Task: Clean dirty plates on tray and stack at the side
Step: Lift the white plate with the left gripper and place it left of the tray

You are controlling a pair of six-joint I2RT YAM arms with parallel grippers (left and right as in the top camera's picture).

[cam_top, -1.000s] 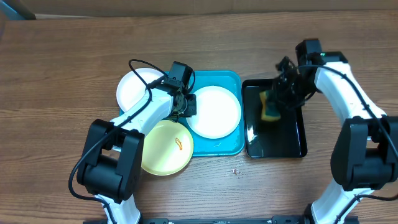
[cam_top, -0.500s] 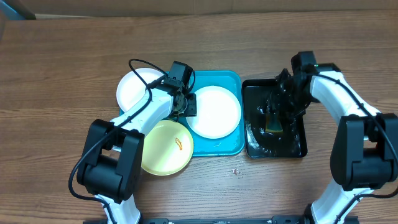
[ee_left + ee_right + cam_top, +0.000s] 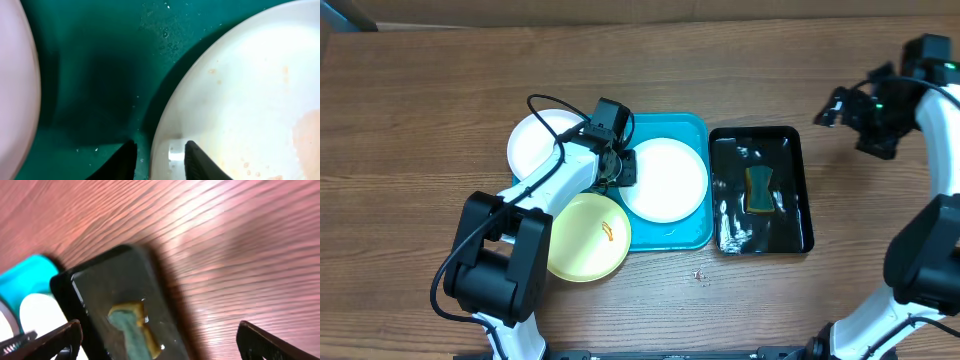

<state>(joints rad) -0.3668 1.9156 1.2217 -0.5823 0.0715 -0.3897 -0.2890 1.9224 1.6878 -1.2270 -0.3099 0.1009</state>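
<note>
The left pincer is set astride the rim of the white plate lying in the turquoise tray at the middle of the surface; whether it is clenched cannot be told. The other white plate and the yellow-green plate are seen at the tray's end toward the surface's left edge. The right pincer is spread wide, empty, near the right edge, past the black tray.
</note>
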